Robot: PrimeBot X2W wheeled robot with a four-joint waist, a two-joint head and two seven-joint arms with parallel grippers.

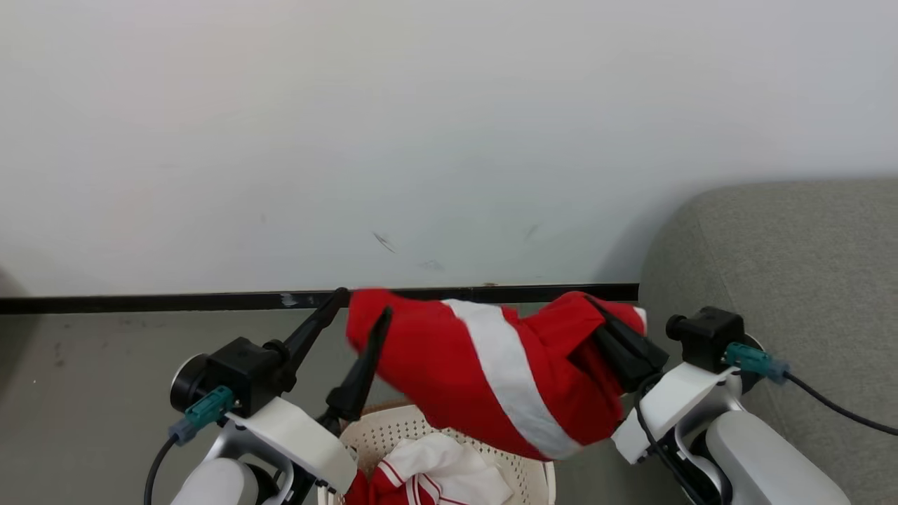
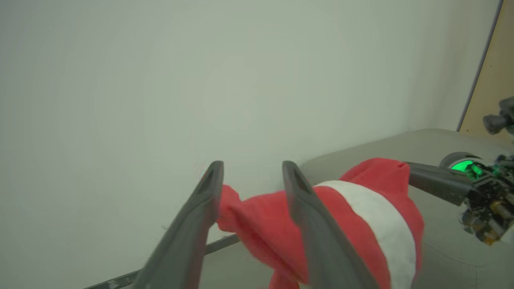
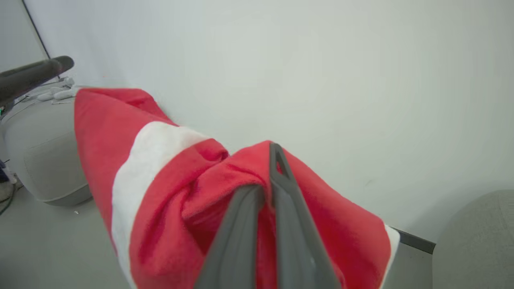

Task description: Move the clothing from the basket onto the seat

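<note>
The right tool [image 1: 596,308] would do best to hold its firm pinch and swing across to the sofa [image 1: 786,266], high enough for the hanging cloth to clear the basket [image 1: 400,431]. It was shut on one end of a red garment [image 1: 435,365], held in the air above the basket. The left tool [image 1: 363,301] stood open about the other end, perhaps not touching it. More clothes [image 1: 435,470] lay in the basket.

soft fleecy clothing [image 1: 421,365], perforated plastic basket [image 1: 393,431], matt grey cloth seat [image 1: 786,266].
</note>
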